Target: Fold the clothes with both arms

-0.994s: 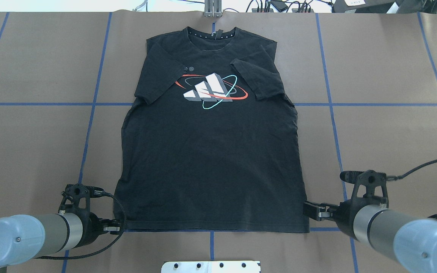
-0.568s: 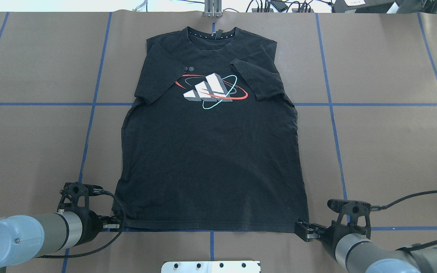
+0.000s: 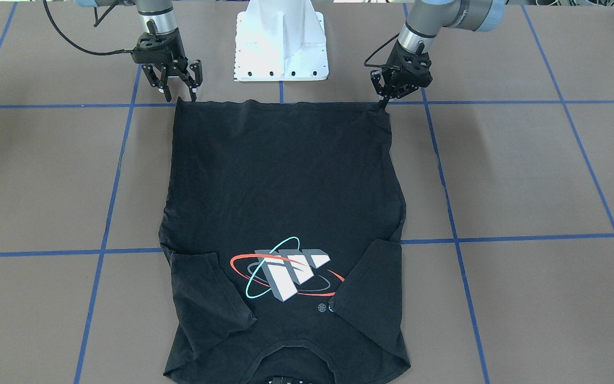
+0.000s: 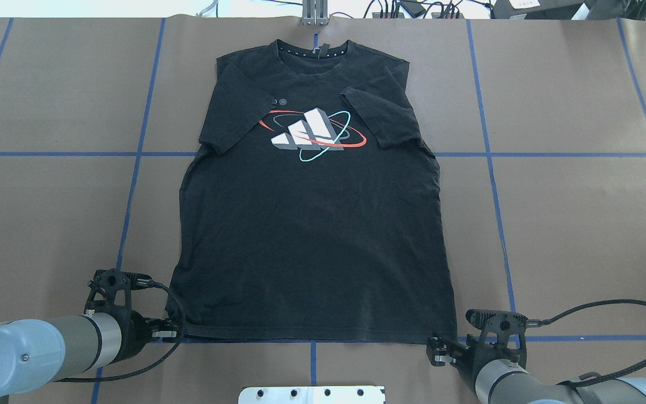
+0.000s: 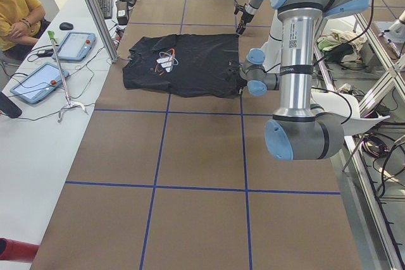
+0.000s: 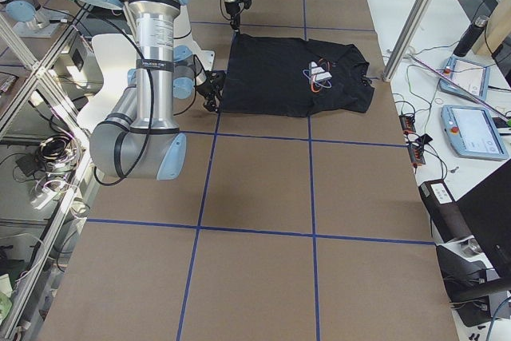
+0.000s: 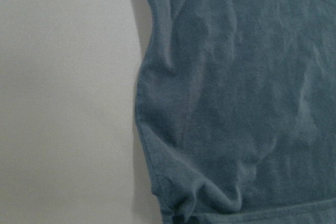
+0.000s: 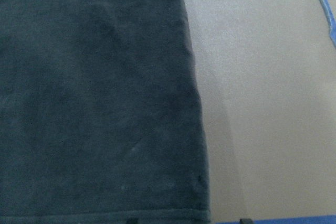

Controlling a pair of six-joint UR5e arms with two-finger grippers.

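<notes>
T-shirt hem — left fingers pinching, right fingers spread.

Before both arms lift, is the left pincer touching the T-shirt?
Touching. In the front-facing view the left pincer is shut on the hem corner of the T-shirt, and the fabric rises to a small point at its tips, with no gap.

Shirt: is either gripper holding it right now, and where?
The left gripper appears shut on the shirt, pinching one hem corner. The right gripper holds nothing: its jaws are open at the other hem corner.
</notes>
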